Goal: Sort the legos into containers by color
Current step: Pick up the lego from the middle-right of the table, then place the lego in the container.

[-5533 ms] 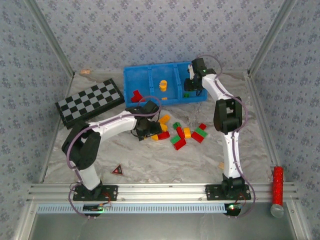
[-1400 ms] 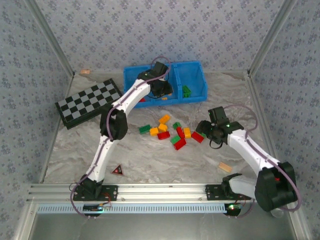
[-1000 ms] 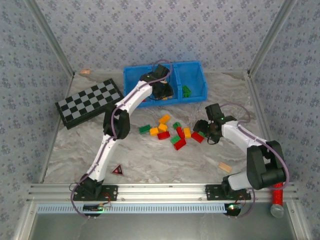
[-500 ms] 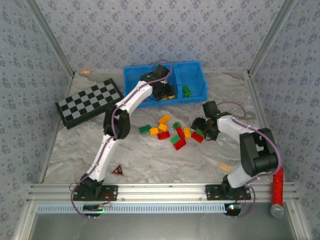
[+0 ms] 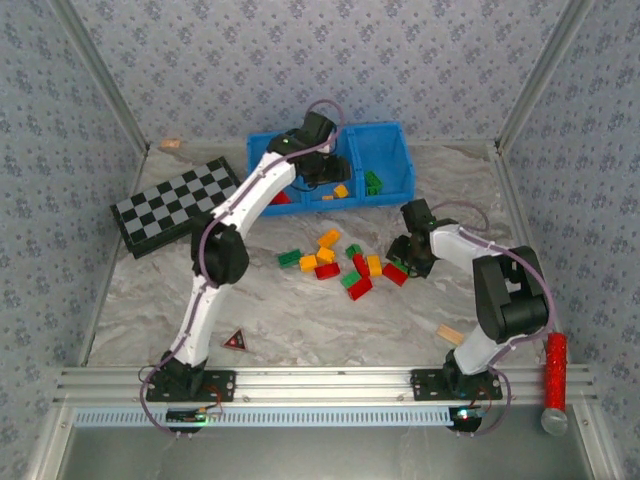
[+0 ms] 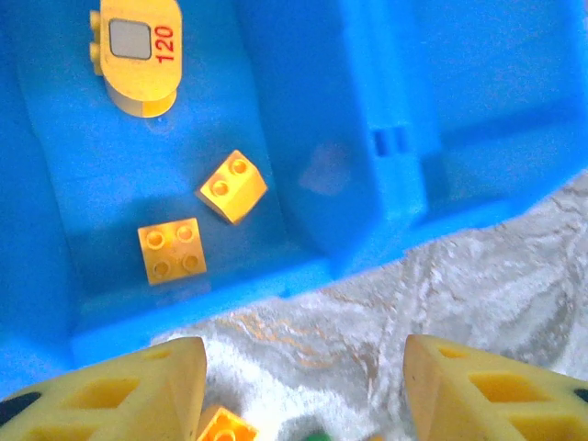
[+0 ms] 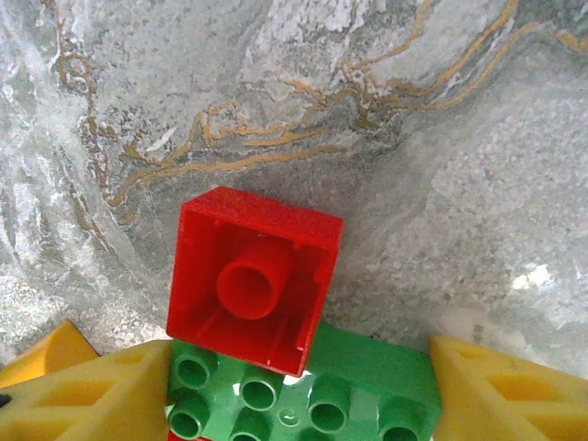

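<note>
The right end effector sits low over the worktop, right of centre in the overhead view. Its yellow fingers look pressed against the two ends of a green brick at the bottom of its wrist view, so it appears to be gripping that brick. An upturned red brick overlaps the green one's upper edge; whether it merely leans there or is stuck on, I cannot tell. To do this pick well, the lift should be straight and slow, so the red piece slides off rather than riding along into the wrong colour. The carry then goes to the rightmost compartment of the blue tray, at top centre of the overhead view, where other green pieces lie. The left end effector hangs open and empty over the tray's near edge, with yellow bricks in the middle compartment above it in frame. The right arm's approach should stay right of it. The remaining loose legos lie mid-frame.
</note>
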Controlling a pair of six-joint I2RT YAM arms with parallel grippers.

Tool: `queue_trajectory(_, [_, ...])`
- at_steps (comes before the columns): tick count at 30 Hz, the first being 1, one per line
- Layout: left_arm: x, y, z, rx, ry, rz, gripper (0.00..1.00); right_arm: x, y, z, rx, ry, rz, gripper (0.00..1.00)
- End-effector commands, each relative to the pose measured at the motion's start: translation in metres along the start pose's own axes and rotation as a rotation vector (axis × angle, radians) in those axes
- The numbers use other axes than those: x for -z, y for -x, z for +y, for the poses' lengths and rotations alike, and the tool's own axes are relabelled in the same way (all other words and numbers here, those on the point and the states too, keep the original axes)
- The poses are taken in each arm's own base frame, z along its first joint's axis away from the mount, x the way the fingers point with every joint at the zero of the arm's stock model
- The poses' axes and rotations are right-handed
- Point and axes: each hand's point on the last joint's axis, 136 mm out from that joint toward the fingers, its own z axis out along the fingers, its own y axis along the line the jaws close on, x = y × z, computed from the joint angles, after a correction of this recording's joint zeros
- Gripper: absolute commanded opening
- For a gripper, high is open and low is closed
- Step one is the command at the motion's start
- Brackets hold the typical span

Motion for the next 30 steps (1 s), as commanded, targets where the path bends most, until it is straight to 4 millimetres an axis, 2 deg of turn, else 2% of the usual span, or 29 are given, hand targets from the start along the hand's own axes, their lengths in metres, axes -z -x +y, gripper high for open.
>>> queue_trajectory(1, [0.036, -0.007, -0.003, -0.089, 0.026, -0.016, 0.59, -0.026, -0.014, -0.008, 0.042, -0.048, 0.043, 0.60])
queue_trajectory(6, [0.061, -0.032, 0.005, -0.164, 0.060, -0.009, 0.59, -0.023, -0.019, -0.012, 0.067, -0.062, 0.045, 0.51])
queue_trajectory(10, [0.076, -0.061, 0.019, -0.223, 0.079, 0.021, 0.59, -0.012, -0.018, -0.016, 0.099, -0.075, 0.034, 0.47])
queue_trajectory(13, [0.084, -0.088, 0.027, -0.284, 0.050, 0.048, 0.59, 0.009, -0.012, -0.018, 0.117, -0.089, -0.001, 0.45])
queue_trajectory(17, [0.092, -0.125, 0.030, -0.401, 0.033, 0.077, 0.59, 0.046, 0.000, -0.019, 0.175, -0.111, -0.042, 0.44])
queue_trajectory(23, [0.089, -0.178, 0.017, -0.579, 0.069, 0.127, 0.58, 0.103, 0.032, -0.007, 0.241, -0.074, -0.149, 0.44])
queue_trajectory(27, [0.078, -0.210, 0.003, -0.632, 0.069, 0.140, 0.58, 0.139, 0.067, 0.013, 0.294, -0.035, -0.248, 0.44])
queue_trajectory(30, [0.067, -0.223, -0.002, -0.646, 0.114, 0.101, 0.57, 0.155, 0.094, 0.030, 0.343, -0.019, -0.314, 0.44])
